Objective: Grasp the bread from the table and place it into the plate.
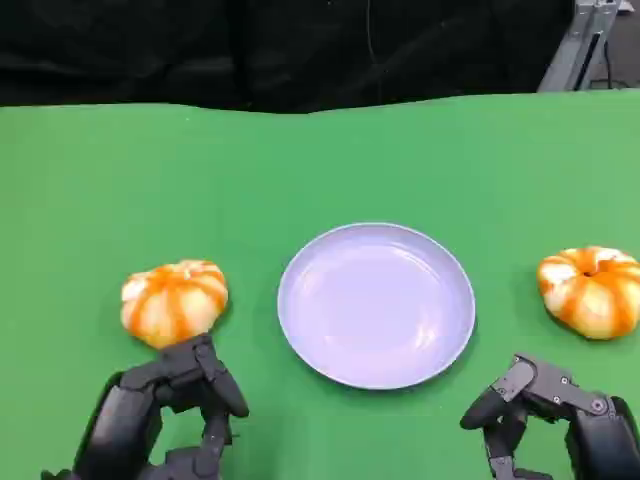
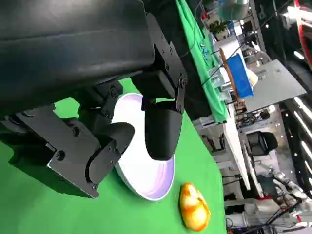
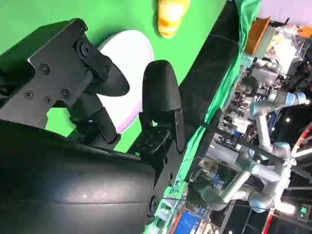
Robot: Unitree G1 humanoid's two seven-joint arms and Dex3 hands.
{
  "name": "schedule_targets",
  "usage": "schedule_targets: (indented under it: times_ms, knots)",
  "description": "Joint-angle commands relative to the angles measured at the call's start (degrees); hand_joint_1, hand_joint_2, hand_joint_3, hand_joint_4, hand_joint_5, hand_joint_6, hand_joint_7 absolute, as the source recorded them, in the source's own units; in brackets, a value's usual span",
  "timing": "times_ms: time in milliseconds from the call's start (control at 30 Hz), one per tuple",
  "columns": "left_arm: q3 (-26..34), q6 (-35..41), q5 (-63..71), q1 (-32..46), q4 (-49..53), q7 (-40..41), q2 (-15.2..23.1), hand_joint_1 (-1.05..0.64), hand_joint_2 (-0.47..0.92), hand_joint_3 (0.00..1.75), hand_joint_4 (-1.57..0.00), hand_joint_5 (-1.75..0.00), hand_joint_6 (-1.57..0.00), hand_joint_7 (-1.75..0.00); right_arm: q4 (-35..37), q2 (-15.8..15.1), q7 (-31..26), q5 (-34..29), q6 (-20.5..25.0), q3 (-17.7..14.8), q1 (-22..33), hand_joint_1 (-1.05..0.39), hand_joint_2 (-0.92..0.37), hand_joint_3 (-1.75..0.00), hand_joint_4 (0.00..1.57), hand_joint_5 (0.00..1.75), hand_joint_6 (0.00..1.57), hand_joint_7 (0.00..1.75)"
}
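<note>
Head view, left to right. The left hand [image 1: 165,420] sits at the near left edge of the green counter [image 1: 90,200], its fingers [image 1: 215,375] nearly shut and grasping nothing; they point toward the plate, to the right of the left bread [image 1: 174,301], a round orange-and-cream striped loaf just beyond them, and whether they touch it cannot be told. To the right of that loaf, at the centre, lies the plate [image 1: 376,303], pale lavender and bare. Further right a second loaf, the right bread [image 1: 591,290], rests near the counter's right edge, well apart from the plate. The right hand [image 1: 550,415] waits at the near right, fingers likewise nearly shut and holding nothing, short of the right bread.

Left wrist view: the left hand's black fingers [image 2: 161,126] hang nearly shut over the plate's near rim [image 2: 156,192], with the right bread [image 2: 194,206] beyond it.

Step in hand, as judged: the approach to a grasp, with no loaf yet lifted. The left bread appears the closer target. A sound grasp would likely open the left hand and advance it until the fingers straddle the loaf's widest part, then close gently, since the bread looks soft and domed and may slip or deform. The carry rightward should clear the plate's raised rim before release.
</note>
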Motion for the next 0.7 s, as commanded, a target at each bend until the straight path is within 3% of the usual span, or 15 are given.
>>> schedule_targets:
  times_ms: [33,700]
  knots:
    - [0.52,-0.75,-0.40,-0.13,0.58,-0.24,0.88,0.03,0.39,1.37,-0.81,-1.75,-0.77,-1.57,-0.06,-0.47,-0.11,0.54,-0.22,-0.51,-0.09,0.06,-0.36,-1.32,0.87,1.73,0.81,1.36]
    - [1.08,-1.29,-1.26,-0.73,1.25,-0.80,1.32,0.05,0.42,1.33,-0.79,-1.74,-0.76,-1.55,0.32,-0.18,-0.78,-0.33,-0.61,-0.18,-0.49,0.07,-0.34,-1.33,0.88,1.73,0.82,1.37]
